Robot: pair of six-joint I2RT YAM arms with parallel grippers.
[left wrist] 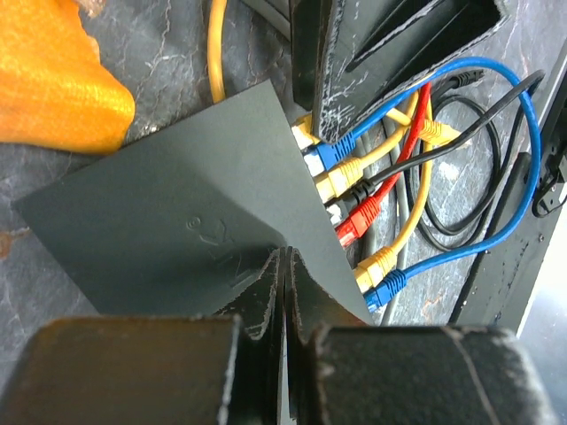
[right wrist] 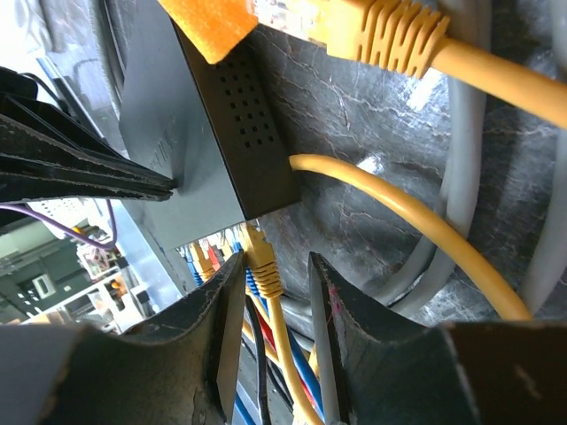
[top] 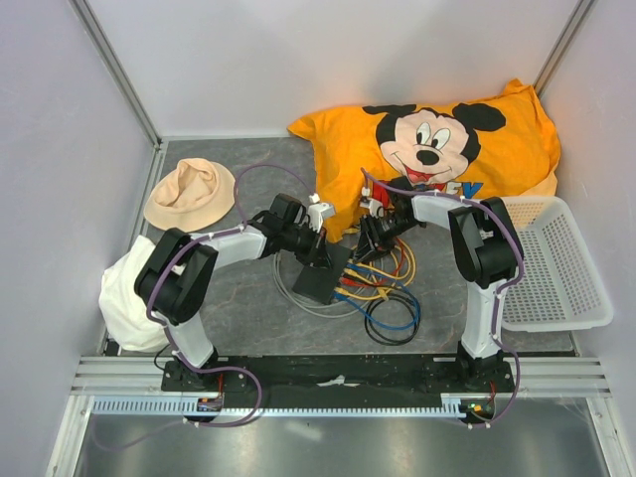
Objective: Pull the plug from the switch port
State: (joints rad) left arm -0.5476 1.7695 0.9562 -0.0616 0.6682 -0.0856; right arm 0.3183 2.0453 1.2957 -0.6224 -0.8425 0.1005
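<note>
Closest to the left wrist camera, the black two-finger left gripper [left wrist: 283,266] is seen with its jaws pressed fully together, nothing held between them, and its tips are set down on the top face of the flat dark grey rectangular switch [left wrist: 168,204]. That switch is laid flat on the grey marbled table [top: 248,308], between the two arms. Along the switch's right long side a row of blue, yellow, black and red cable plugs [left wrist: 354,190] is seated in the sockets, and their cables are looped on the table to the right of the switch. At that same side the black right gripper [right wrist: 276,292] is positioned with its jaws apart, one on each side of a yellow plug [right wrist: 263,266] at the far end of the row; a gap is visible beside the plug, so no grip is shown. A second yellow plug with a clear tip [right wrist: 381,35] is seen loose beyond the switch. Behind the switch an orange cartoon-mouse pillow [top: 447,149] is laid, a white mesh plastic basket [top: 556,288] stands far to its right, and a peach fabric hat [top: 189,194] and a white crumpled cloth [top: 124,293] are placed to its left.
</note>
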